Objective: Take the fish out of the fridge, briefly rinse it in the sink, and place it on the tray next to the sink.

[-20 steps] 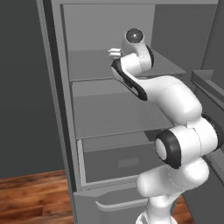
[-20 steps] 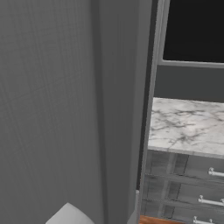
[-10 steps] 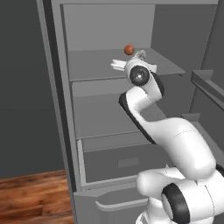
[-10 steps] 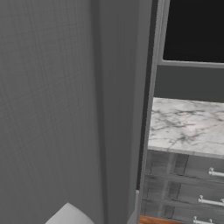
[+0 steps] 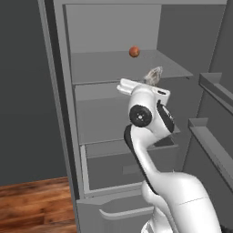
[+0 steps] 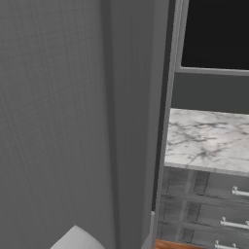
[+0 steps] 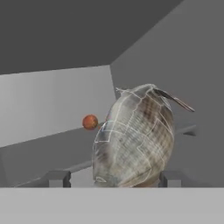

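Since the gripper (image 7: 113, 178) holds the fish (image 7: 134, 142) near the fridge (image 5: 63, 113) shelf's front edge between its jaws, pushing deeper would take it back in.

There was one tall grey fridge (image 5: 113, 32), standing open, with two flat grey inner shelves (image 5: 104, 66) and one lower drawer (image 5: 123, 168). In the gripper was one small silvery-grey fish, and on the upper shelf lay one round orange-red ball (image 5: 134, 51) toward the back edge. One white marble tabletop (image 6: 209, 138) showed beside the fridge, with three metal handles (image 6: 239, 192) on the dark cupboard fronts (image 6: 194, 209) below it. One strip of wooden floor (image 5: 32, 205) lay at the lower left.
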